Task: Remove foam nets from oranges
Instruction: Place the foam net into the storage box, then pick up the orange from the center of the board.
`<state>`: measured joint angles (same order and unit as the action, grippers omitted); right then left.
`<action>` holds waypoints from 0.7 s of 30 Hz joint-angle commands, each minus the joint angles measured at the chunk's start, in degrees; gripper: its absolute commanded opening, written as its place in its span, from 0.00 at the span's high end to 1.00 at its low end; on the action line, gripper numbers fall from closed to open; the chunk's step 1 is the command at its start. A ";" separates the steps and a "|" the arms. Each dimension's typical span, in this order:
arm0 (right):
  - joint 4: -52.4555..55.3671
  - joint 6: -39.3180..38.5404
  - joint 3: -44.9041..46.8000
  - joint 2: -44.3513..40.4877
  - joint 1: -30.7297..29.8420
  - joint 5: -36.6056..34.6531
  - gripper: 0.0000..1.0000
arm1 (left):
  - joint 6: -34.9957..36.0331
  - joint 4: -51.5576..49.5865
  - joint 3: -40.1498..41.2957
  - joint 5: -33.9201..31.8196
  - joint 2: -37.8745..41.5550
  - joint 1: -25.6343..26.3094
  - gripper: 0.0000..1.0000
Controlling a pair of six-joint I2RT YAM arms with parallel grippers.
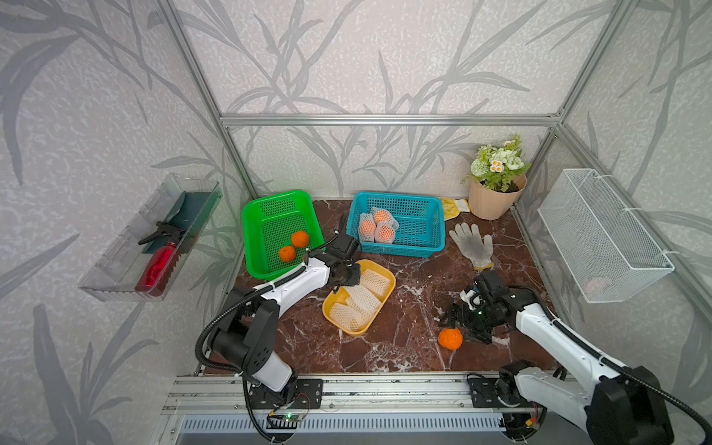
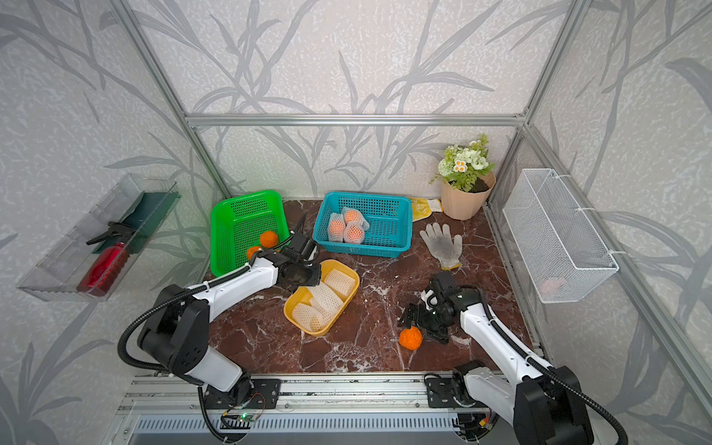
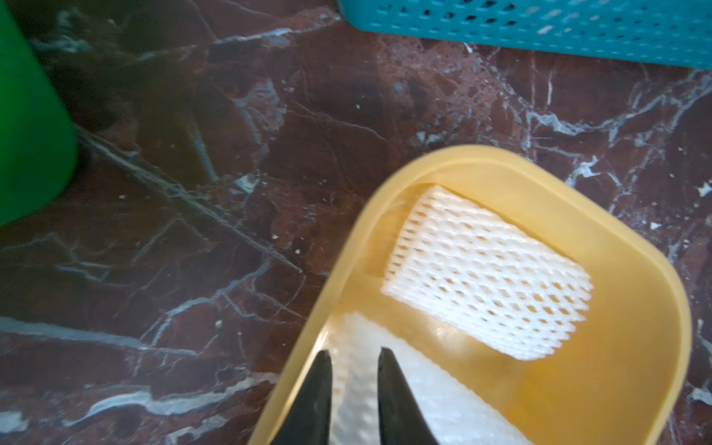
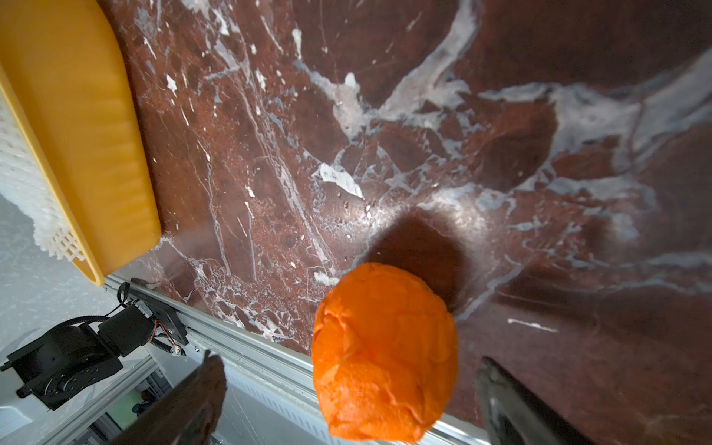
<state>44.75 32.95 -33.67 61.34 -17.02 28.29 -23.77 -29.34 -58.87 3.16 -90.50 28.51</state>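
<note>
Oranges (image 1: 300,239) and foam nets (image 1: 360,298) are sorted across the marble table (image 1: 385,346), and I judge the work about half done. In the blue basket (image 1: 404,248) three wrapped fruits (image 1: 379,227) huddle together, pale through their white mesh. The green basket (image 1: 269,227) holds two bare ones. The yellow tray (image 3: 481,158) holds three empty nets, flat and soft, with diamond holes. Over the tray the left gripper (image 3: 354,352) has its fingers a little apart, with a net showing in the gap. That looks like the pick-up step. The right gripper (image 4: 350,360) is spread wide on either side of a third bare orange (image 1: 450,338), bright and dimpled, which rests on the table near the front edge. Next, I think, it must close gently and carry that fruit to the green basket.
</note>
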 commanded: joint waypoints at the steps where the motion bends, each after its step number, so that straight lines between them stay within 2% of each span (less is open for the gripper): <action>1: -0.98 0.86 0.88 -0.70 -0.80 -0.94 0.00 | -1.02 -0.01 -0.52 2.08 2.08 1.57 0.47; 4: -2.73 1.97 1.63 -0.29 -1.64 -1.14 0.00 | -2.36 -2.29 -3.19 1.13 6.10 1.80 0.35; 6: -3.44 2.55 1.66 0.33 -2.76 -1.41 0.00 | -3.14 -4.07 -5.33 -0.10 9.03 1.84 0.15; 14: -4.23 3.14 2.55 4.54 -5.74 -4.66 0.02 | -1.60 -7.27 -11.18 -4.74 18.31 1.89 0.11; 18: -6.04 3.24 3.34 6.43 -6.27 -5.08 0.08 | 1.97 -4.25 -11.09 -0.68 23.68 1.94 0.10; 21: -6.85 3.22 3.01 7.04 -6.45 -4.83 0.19 | 5.91 0.73 -8.33 4.37 28.69 1.96 0.06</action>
<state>38.98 36.01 -30.72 68.05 -23.05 24.18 -22.44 -32.14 -68.86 3.44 -65.63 30.37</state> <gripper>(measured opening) 0.826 0.929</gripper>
